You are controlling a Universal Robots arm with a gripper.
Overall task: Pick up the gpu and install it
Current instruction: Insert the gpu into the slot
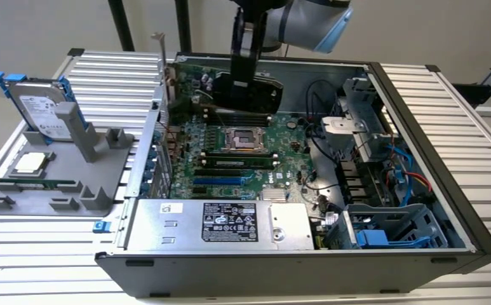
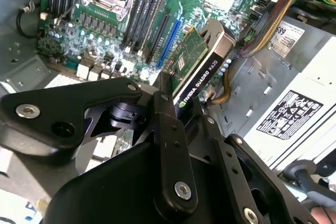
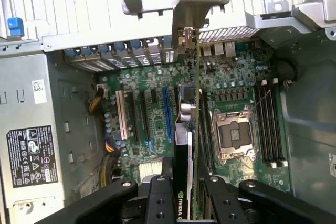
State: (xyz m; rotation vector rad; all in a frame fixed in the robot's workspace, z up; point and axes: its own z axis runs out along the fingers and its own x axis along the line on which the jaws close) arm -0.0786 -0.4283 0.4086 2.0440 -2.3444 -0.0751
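Exterior view first: an open computer case [image 1: 270, 276] lies on its side on a slatted metal table [image 1: 457, 101]. The arm comes down from above into the far part of it. The gripper [image 1: 243, 82] is clamped on the gpu [image 1: 262, 95], which hangs on edge over the motherboard [image 1: 186, 146], just beyond the empty processor socket [image 1: 248, 138]. From this angle I cannot tell whether its lower edge touches the board.

In the first wrist view the gpu [image 3: 184, 129] shows edge-on, a slim dark blade running away from the camera, with a black finger [image 3: 157, 200] on one side and its partner on the other, both pressed against it. Its silver bracket [image 3: 186, 40] points at the row of rear openings in the case wall. The card lines up between the blue slot [image 3: 167, 114] and the socket [image 3: 233, 135].

In the second wrist view the green face and black cooler edge of the gpu [image 2: 197, 69] stick out past the fingers [image 2: 170, 129], tilted over the long slots.

The boxy grey power supply [image 1: 220, 222] sits along the near side of the case. Off to the exterior view's left, on the table beside the case, a grey holder [image 1: 67, 203] carries a silver hard drive [image 1: 44, 108] standing upright (the one with blue tabs), well apart from the gripper.
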